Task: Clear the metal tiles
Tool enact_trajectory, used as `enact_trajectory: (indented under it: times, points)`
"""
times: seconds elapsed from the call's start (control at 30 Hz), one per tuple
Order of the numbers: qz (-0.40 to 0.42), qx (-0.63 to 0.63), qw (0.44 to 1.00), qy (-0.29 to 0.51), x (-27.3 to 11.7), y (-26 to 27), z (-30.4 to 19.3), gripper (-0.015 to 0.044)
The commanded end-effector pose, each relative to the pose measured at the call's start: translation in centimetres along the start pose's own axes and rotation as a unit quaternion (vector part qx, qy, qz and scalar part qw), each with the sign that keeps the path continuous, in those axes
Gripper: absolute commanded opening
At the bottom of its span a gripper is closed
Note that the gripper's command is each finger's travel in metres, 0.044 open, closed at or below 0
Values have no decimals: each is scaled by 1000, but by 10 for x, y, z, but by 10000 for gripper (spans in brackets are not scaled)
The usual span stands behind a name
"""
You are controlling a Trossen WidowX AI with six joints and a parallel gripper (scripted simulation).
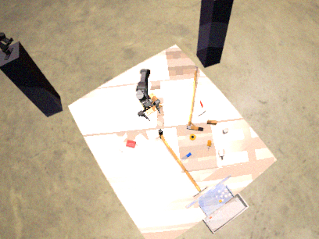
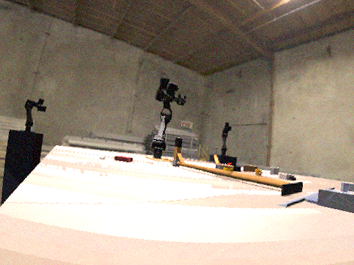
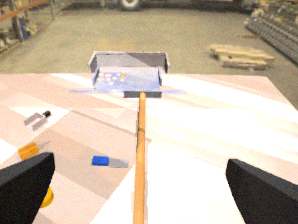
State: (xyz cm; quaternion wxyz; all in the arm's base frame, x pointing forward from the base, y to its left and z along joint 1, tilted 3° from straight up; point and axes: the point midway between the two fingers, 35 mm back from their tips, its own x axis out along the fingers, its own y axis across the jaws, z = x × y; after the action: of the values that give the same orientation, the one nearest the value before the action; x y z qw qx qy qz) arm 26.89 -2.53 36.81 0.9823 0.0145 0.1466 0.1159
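Note:
My gripper is open and empty, raised above the table, short of the scraper's near end. The long scraper lies on the table, its black grip block nearest the arm and its dark blade at the near edge of the steel plate. Several pale tiles and an orange piece are on the plate. The catch box stands beyond it; a small orange spot shows at its near left corner.
A second long wooden-handled tool lies to one side. Near it are a yellow ring, an orange-handled tool and a blue-handled tool. A red block lies on the other side of the scraper.

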Motion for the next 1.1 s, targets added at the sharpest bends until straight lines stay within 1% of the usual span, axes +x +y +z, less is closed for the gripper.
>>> enact_trajectory:
  times: [0.0, 0.13, 0.2, 1.07]
  points:
    - [6, -17, 999, -46, -26, 12, 26, 440]
    - [11, -33, 996, -78, -46, 22, 43, 440]
    - [12, -36, 996, -83, -50, 24, 46, 440]
    - [10, -33, 996, -86, -48, 24, 47, 440]
